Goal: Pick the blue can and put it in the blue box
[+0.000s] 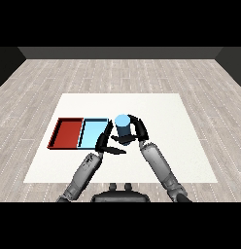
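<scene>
On the white table (156, 112), the right hand (134, 131) clasps the blue can (123, 127).

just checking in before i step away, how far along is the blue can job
Done: the right hand is curled round the blue can, which stands upright just right of the light blue tray.
In hand: the can is held beside the tray, not over it; whether it is off the table cannot be told.
Left: moving it over the light blue tray and setting it inside. The left hand, fingers straight, holds nothing.
</scene>
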Available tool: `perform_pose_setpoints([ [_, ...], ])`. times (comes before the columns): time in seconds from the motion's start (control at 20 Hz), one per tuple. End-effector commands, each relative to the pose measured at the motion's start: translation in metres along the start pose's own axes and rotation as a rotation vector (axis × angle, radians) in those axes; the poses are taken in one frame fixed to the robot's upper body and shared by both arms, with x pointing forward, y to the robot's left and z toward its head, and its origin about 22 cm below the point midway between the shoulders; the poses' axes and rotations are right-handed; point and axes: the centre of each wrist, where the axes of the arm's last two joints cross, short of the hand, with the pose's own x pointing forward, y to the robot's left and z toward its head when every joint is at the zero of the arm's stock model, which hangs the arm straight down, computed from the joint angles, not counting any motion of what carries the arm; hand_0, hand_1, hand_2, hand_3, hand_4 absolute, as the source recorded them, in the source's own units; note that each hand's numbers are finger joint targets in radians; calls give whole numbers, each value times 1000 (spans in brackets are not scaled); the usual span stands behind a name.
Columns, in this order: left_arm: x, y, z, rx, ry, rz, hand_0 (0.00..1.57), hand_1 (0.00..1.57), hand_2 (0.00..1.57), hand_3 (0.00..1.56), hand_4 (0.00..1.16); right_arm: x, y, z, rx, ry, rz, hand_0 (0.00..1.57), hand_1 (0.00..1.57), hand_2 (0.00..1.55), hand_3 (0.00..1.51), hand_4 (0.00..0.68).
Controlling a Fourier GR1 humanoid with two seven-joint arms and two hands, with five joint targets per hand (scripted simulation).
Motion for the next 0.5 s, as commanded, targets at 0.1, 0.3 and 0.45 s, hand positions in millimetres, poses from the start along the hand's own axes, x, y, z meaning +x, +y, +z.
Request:
perform_pose_setpoints([
  [0.1,-10,-18,11,2,43,-5,0,0,0,0,0,-3,-9,-14,11,-2,1,1471,1471,1450,1385,588],
  [0.3,-9,-9,-19,18,39,6,0,0,0,0,0,4,11,4,17,-6,3,1495,1495,1458,1385,570],
  [0.45,-2,-7,-3,3,24,-10,0,0,0,0,0,6,16,-5,38,-17,-5,1489,1489,1453,1379,564],
])
